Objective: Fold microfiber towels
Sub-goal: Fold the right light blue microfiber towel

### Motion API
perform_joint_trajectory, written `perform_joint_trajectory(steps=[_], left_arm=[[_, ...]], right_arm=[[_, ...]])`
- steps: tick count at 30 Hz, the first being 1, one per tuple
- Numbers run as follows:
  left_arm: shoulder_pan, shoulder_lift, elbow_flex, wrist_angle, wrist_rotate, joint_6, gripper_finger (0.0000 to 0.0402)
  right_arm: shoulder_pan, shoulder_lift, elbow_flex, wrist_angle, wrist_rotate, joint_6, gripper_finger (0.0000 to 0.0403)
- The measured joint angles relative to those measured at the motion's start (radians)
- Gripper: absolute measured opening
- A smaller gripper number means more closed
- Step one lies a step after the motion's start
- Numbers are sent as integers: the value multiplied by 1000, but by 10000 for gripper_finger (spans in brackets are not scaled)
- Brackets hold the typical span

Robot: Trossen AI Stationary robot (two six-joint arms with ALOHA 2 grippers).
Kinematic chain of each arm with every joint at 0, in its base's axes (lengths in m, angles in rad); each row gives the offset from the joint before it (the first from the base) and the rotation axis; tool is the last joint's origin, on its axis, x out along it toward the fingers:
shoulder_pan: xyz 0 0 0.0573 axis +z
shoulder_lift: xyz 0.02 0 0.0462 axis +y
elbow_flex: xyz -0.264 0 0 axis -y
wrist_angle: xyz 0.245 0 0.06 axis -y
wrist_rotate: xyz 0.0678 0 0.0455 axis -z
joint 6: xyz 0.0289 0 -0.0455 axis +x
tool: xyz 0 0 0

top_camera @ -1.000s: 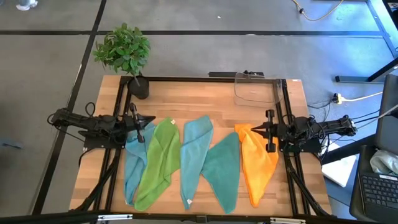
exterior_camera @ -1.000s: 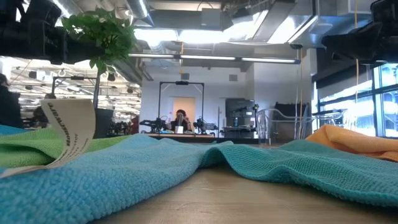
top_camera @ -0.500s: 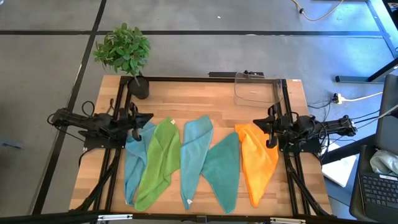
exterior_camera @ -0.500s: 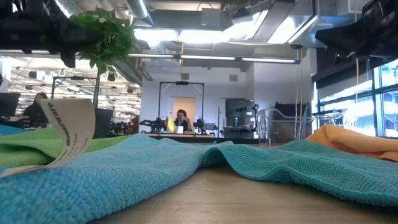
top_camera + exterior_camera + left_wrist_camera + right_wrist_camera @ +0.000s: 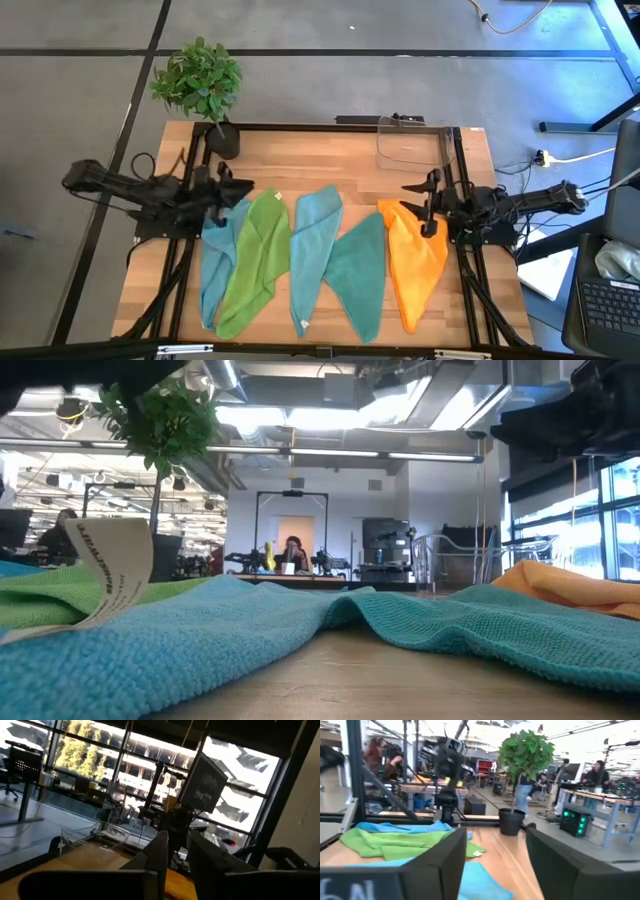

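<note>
Lying side by side across the table (image 5: 330, 160) are five towels: a light blue towel (image 5: 212, 262) far left, then a lime green towel (image 5: 250, 262), a second light blue towel (image 5: 312, 250), a teal towel (image 5: 360, 275) and an orange towel (image 5: 415, 260). The left gripper (image 5: 237, 192) hovers over the leftmost cloth, fingers slightly parted; the right gripper (image 5: 418, 205), over the orange one's far end, is spread wide and empty.
</note>
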Motion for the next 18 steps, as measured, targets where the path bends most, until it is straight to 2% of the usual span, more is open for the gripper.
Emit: perform_joint_trajectory(steps=[2,4,7,13,18], left_arm=[[0,137,81,-8,3,46,80],[0,258,164,-29,4,165,85],[0,409,287,-87,-55,261,87],[0,607,446,-180,-172,273,87],[0,714,498,-229,-141,194,85]], right_arm=[[-17,48,0,29,-4,1,222],[-32,95,1,51,-14,15,224],[-47,175,25,46,-27,56,219],[-47,321,85,40,-43,69,209],[-47,422,177,-35,-81,155,209]])
